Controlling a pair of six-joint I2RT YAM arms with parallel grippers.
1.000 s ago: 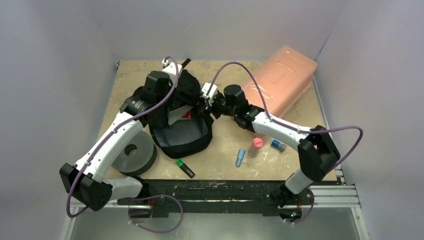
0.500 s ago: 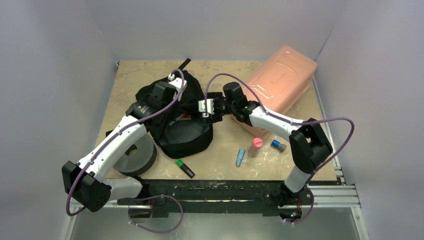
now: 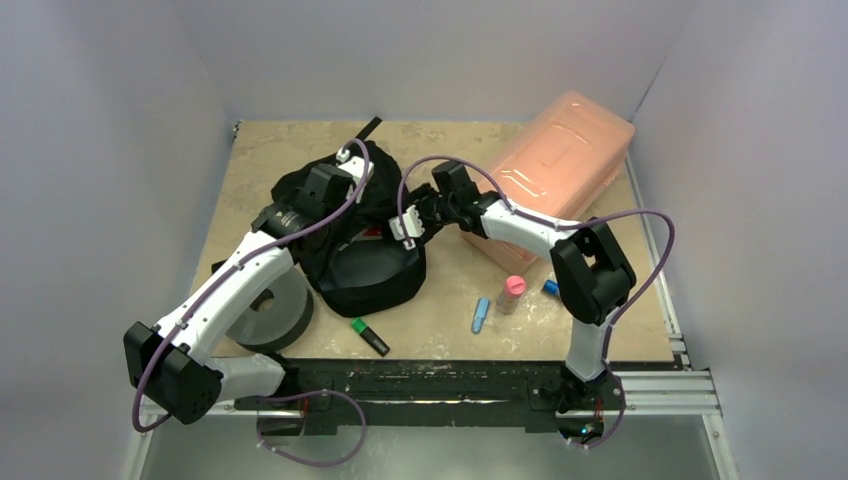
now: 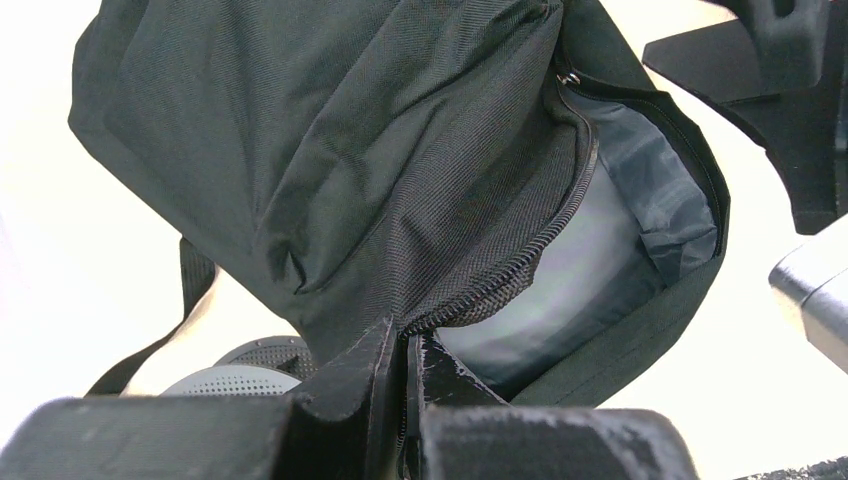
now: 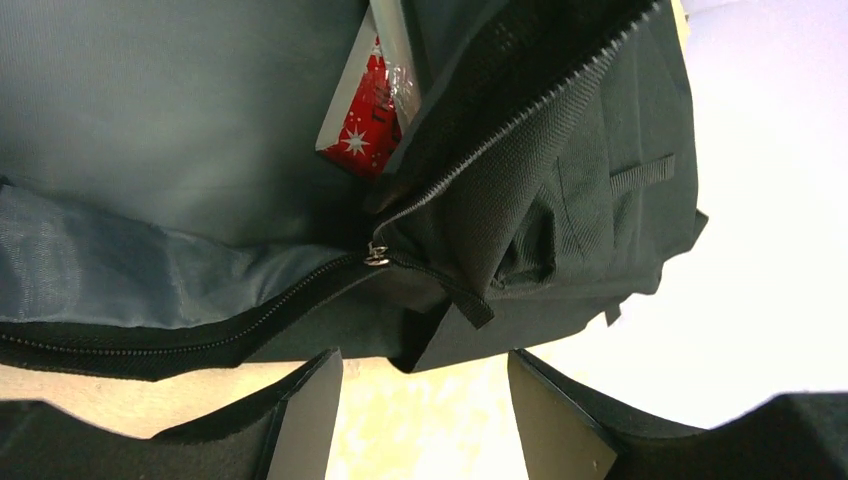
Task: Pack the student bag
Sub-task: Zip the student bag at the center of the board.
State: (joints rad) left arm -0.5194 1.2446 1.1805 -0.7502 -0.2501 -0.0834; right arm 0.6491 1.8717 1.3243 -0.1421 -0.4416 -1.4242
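The student bag lies black and unzipped at the table's middle left, showing its grey lining. A red packet with white stars sits inside. My left gripper is over the bag's back part. In the left wrist view it is shut on the bag's zipper edge and holds the flap up. My right gripper is at the bag's right rim. In the right wrist view it is open and empty just off the bag's edge, near the zipper pull.
A translucent pink box stands at the back right. A dark grey foam ring lies left of the bag. A green marker, a blue item, a pink-capped bottle and a small blue item lie near the front.
My right gripper has turned at the bag's right rim. My left gripper shifted nearer and down with the flap, and the bag's top spread left.
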